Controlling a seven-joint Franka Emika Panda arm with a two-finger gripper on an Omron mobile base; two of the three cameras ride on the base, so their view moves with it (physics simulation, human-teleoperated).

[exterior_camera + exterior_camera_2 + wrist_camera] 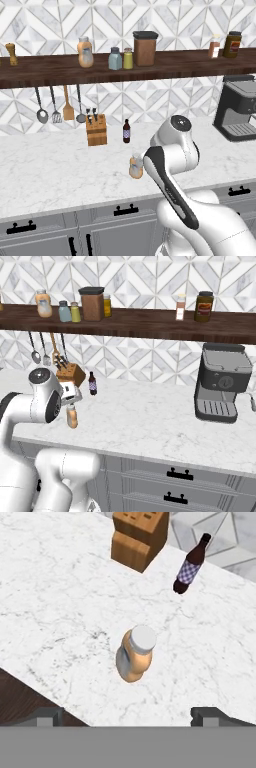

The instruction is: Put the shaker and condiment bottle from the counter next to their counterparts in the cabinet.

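The cabinet (165, 67) runs along the wall above me, already carrying the shaker (115, 59) beside its yellow-green counterpart (128, 59), with the matching orange bottle (85, 52) further left. That leaves the condiment bottle (135, 654), standing upright on the counter (55, 165), well apart from the knife block (138, 534) and dark bottle (191, 564). My arm folds forward and down, so my gripper (127, 716) hangs over it, probably slightly off-centre, jaws spread wide and holding nothing.

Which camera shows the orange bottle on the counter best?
The hand view: the orange bottle stands whole and close, pale cap up. The left base view has it partly behind the arm; the right base view shows it small beside the arm.
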